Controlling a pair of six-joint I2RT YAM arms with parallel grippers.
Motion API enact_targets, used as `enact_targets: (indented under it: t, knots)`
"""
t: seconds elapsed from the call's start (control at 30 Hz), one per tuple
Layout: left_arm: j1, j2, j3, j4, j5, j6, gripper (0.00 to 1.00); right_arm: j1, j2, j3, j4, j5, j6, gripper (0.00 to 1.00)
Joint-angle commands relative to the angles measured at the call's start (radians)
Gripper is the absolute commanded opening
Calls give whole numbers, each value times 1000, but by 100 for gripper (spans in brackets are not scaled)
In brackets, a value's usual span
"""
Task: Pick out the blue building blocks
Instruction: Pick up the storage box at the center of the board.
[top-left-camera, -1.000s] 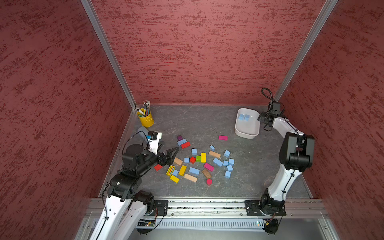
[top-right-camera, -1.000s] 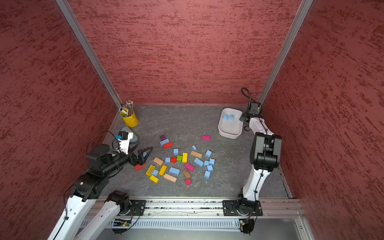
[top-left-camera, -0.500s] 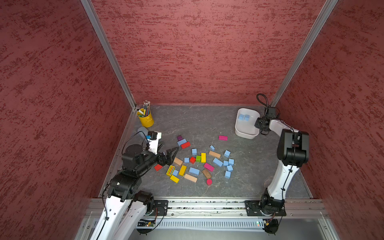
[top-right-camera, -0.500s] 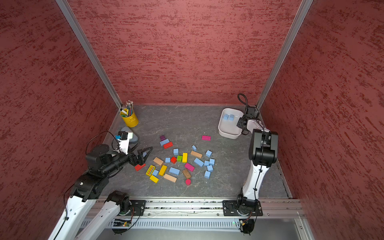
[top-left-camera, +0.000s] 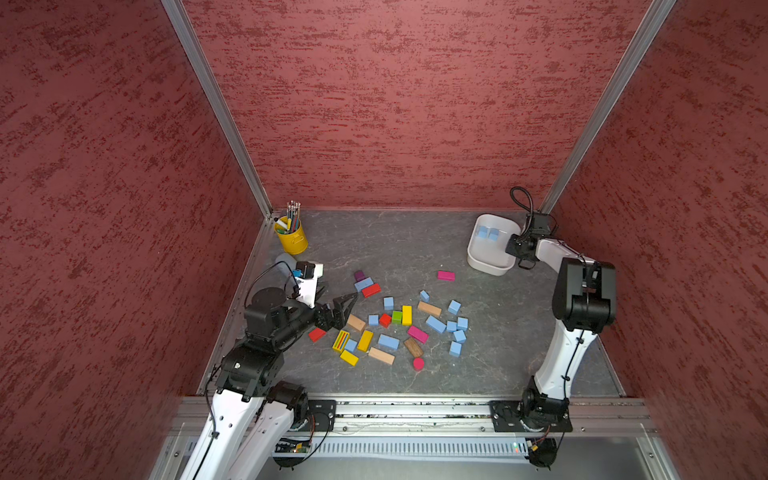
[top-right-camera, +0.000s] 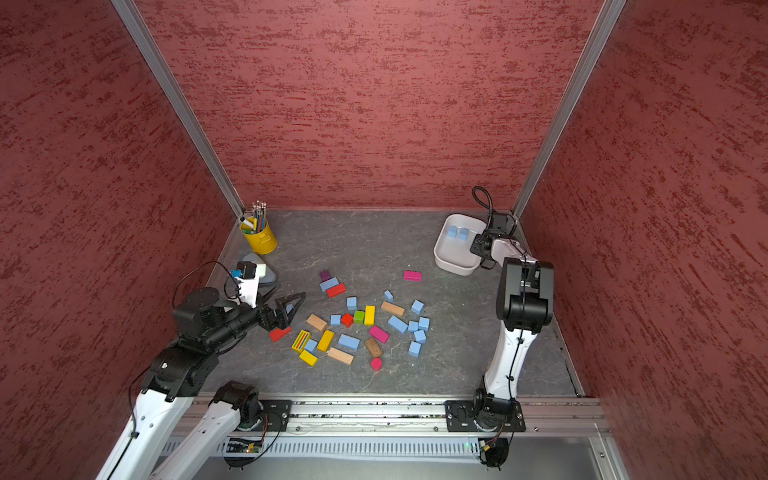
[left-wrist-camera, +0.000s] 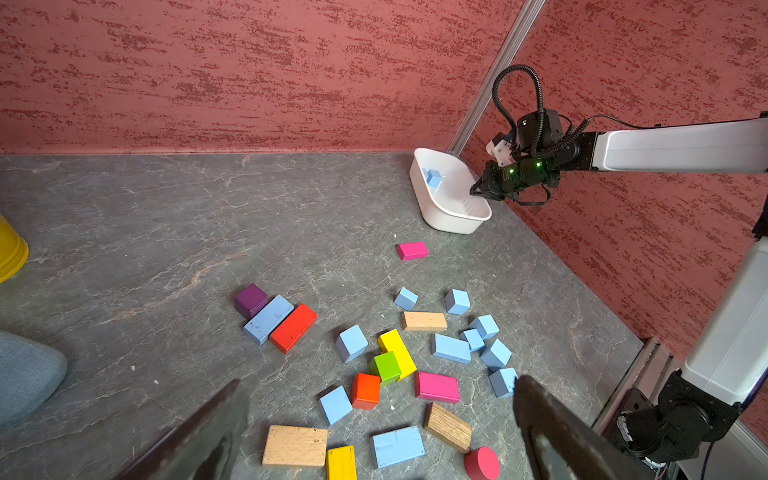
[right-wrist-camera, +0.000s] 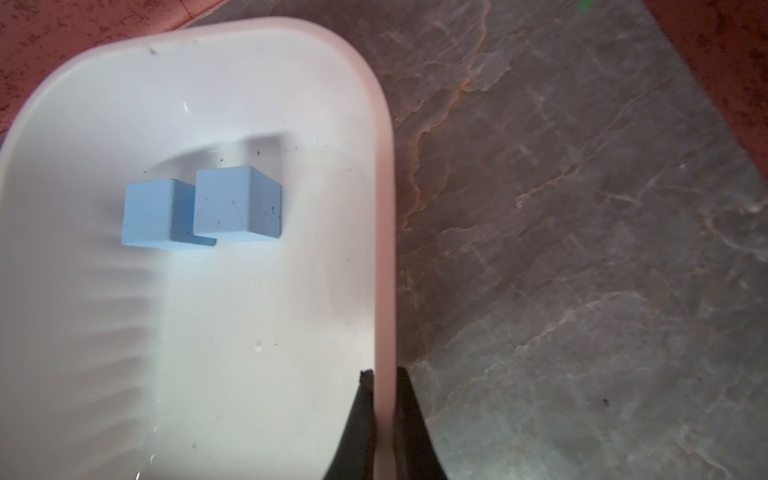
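Where the white tub (right-wrist-camera: 384, 166) stands at the far right corner of the grey table (top-left-camera: 395, 249), the right gripper (right-wrist-camera: 383, 374) is clamped on its rim, one finger inside the wall and one outside. Two light-blue cubes (right-wrist-camera: 232, 203) lie side by side, slightly apart, on the tub floor. The left gripper (top-left-camera: 347, 309) hangs over the table at the left edge of the scattered pile, jaws spread wide, holding nothing. Other blue blocks (top-left-camera: 435, 324) lie loose among red, yellow, pink, green and wooden pieces mid-table, well apart from the tub.
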Motion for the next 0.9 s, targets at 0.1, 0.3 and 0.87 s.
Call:
enact_targets:
  t: [0.1, 0.3, 0.87]
  knots:
    - [8, -4, -5, 17, 8, -11, 100, 78, 41, 93, -7, -33, 25, 0]
    - [8, -11, -6, 15, 7, -11, 100, 174, 76, 181, -30, -40, 54, 0]
    - [8, -29, -6, 12, 0, -12, 100, 464, 196, 378, -39, -102, 202, 0]
